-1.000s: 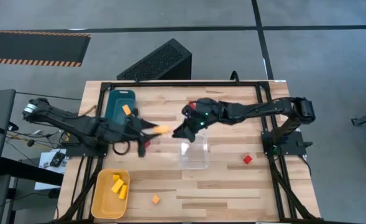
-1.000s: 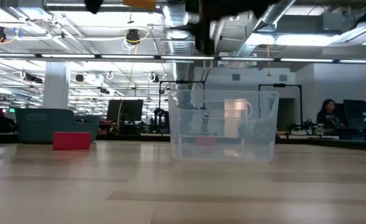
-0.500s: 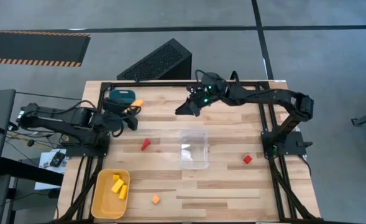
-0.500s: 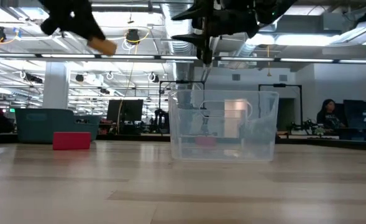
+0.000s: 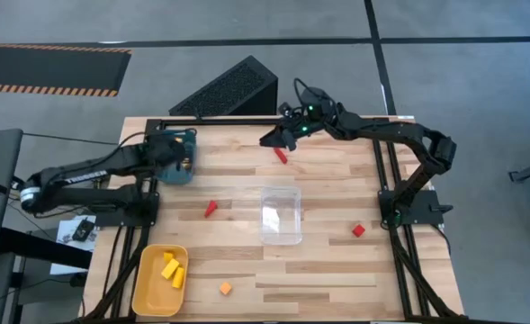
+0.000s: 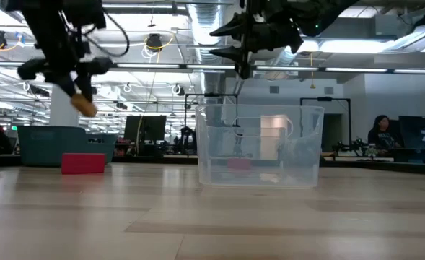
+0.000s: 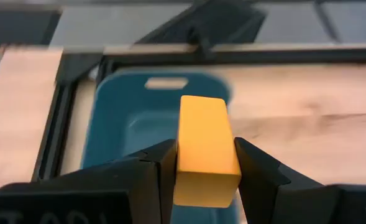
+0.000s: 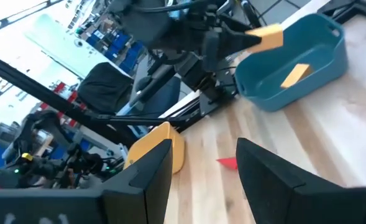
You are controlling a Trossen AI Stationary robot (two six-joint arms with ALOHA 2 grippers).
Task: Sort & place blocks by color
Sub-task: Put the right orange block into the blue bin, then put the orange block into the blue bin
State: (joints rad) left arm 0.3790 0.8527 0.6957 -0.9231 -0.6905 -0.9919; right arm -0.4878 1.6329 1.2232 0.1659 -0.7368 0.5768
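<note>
On the wooden counter [image 5: 336, 270], the left tool [image 7: 204, 165] holds an orange block [image 7: 204, 149] directly above the teal tray [image 7: 127, 124], its long axis pointing forward; the right tool [image 5: 269, 142] hangs open.

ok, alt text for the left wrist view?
The left gripper grips an orange block between its two dark fingers, above an open teal tray at the edge of the wooden table.
</note>
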